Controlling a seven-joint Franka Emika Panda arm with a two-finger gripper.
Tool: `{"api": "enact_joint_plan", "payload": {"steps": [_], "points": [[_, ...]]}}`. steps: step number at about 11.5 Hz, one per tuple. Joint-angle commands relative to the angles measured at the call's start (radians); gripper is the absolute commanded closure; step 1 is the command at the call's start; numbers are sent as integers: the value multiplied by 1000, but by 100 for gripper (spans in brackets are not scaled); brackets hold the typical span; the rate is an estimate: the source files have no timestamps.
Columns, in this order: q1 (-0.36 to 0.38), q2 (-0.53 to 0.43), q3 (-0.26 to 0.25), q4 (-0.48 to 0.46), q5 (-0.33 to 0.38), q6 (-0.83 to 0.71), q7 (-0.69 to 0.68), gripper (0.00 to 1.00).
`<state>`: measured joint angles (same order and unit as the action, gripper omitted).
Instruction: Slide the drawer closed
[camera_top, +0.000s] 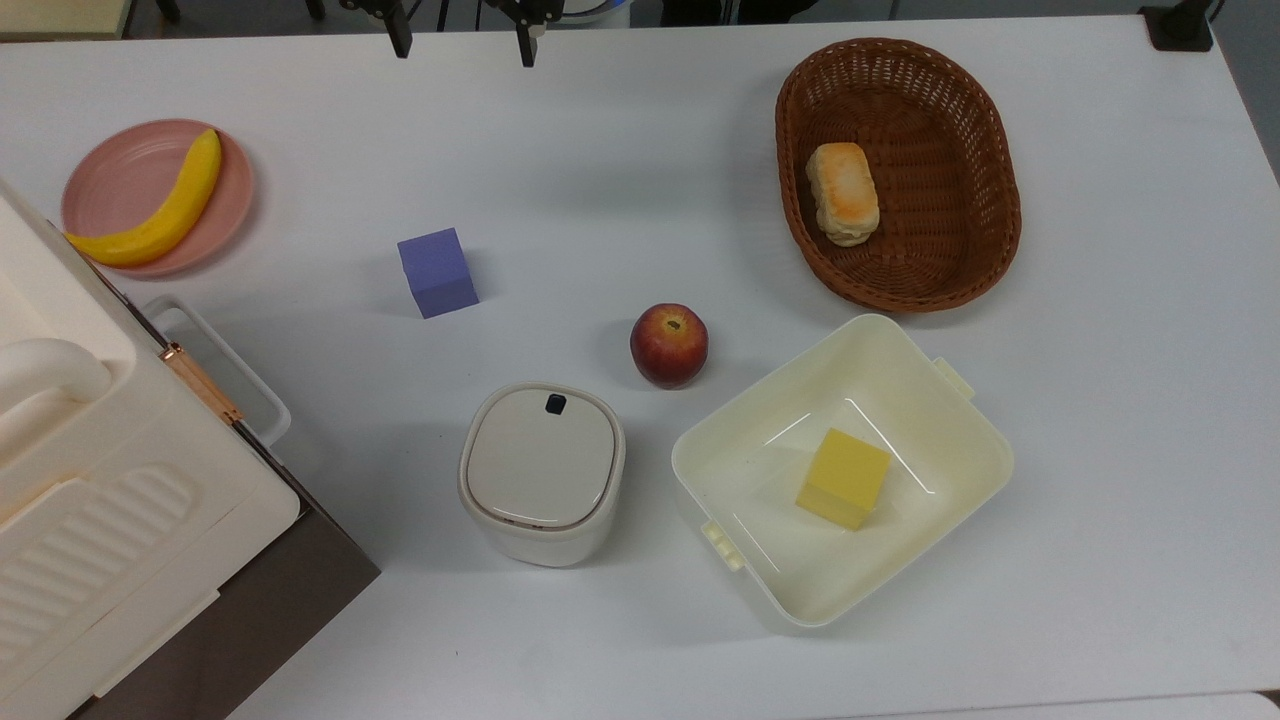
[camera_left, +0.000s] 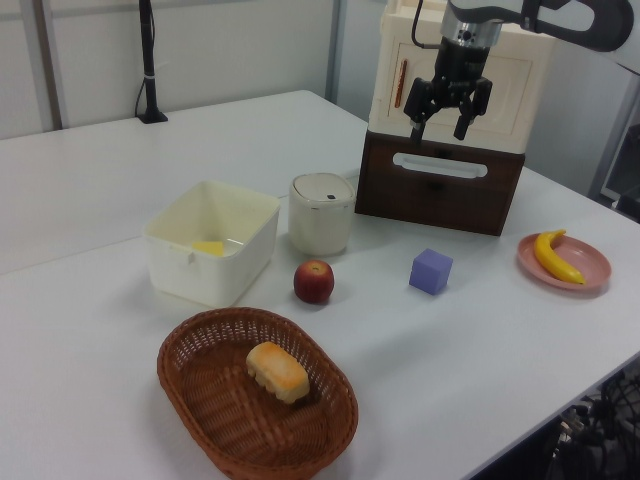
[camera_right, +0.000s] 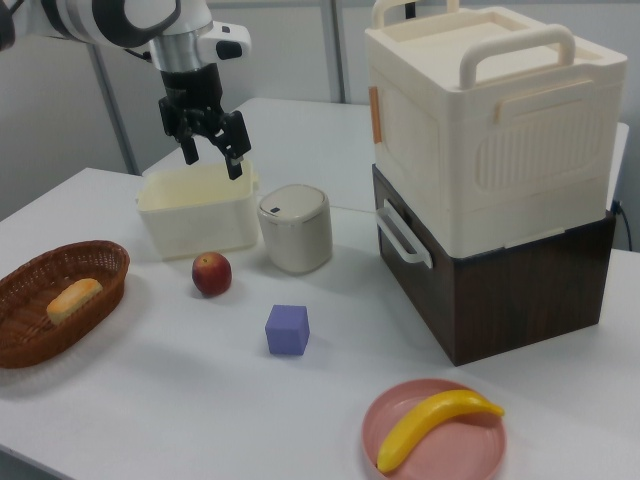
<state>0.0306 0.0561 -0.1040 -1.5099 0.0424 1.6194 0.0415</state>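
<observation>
While the gripper (camera_left: 440, 115) hangs in the air with fingers spread and nothing between them, the drawer (camera_left: 440, 185) sits flush in its dark brown base (white loop handle (camera_right: 400, 233) facing the table) beneath the cream ribbed appliance (camera_right: 495, 125); nearby on the white table (camera_top: 620, 150): lidded canister (camera_top: 542, 472), purple cube (camera_top: 437, 271), apple (camera_top: 668, 345)
</observation>
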Motion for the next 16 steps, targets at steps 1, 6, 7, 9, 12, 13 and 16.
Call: {"api": "enact_joint_plan", "payload": {"steps": [1, 6, 7, 9, 12, 13, 16], "points": [[37, -24, -43, -29, 16, 11, -2, 0], [35, -10, -34, -29, 16, 13, -17, 0], [41, -3, -25, -45, 16, 11, -84, 0], [38, -2, -8, -55, 17, 13, -101, 0], [34, -4, 29, -49, 17, 13, -19, 0], [32, -2, 41, -49, 17, 14, 16, 0], [23, -4, 43, -47, 17, 25, 28, 0]]}}
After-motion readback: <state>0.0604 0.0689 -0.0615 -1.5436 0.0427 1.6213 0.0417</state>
